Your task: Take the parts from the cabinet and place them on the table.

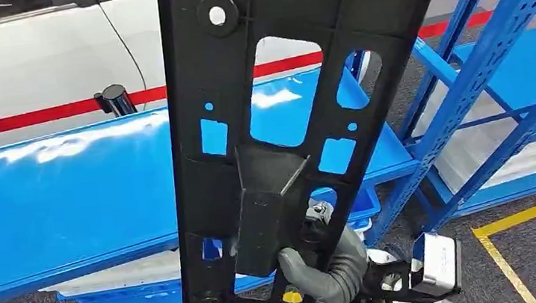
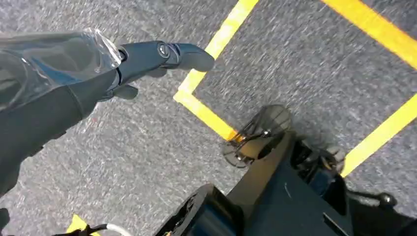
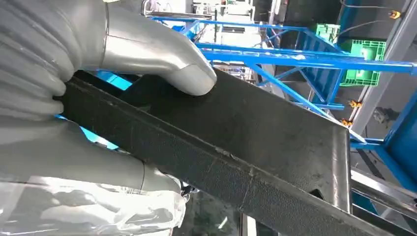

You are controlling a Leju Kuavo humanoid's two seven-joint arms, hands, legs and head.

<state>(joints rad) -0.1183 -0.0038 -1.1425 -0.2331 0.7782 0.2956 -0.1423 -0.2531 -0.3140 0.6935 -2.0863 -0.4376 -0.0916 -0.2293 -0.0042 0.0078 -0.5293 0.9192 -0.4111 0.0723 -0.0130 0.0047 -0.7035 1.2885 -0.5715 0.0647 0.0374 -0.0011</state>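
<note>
In the head view, a long flat black plastic panel with square and rounded cut-outs (image 1: 280,82) stands nearly upright in front of the camera, reaching from the top edge down to the bottom. The right hand (image 1: 322,266), grey with a thick thumb, grips the boxy bracket that juts from the panel's lower middle. Behind the panel lies a glossy blue metal shelf table (image 1: 67,195), and to the right rises a blue steel rack with perforated posts and diagonal braces (image 1: 483,84). A red stripe (image 1: 36,119) runs along the pale surface beyond the table, and yellow floor tape (image 1: 535,214) marks the grey carpet.

In the left wrist view, the left hand (image 2: 147,61) hangs over grey carpet with nothing in it, its dark fingers (image 2: 187,53) stretched out straight; yellow tape lines (image 2: 211,54) cross the floor below.

In the right wrist view, the grey thumb (image 3: 162,54) presses on the flat face of the black panel (image 3: 255,128) while the rest of the hand wraps its edge. Blue rack beams (image 3: 295,59) and a green plastic crate (image 3: 366,61) stand beyond.
</note>
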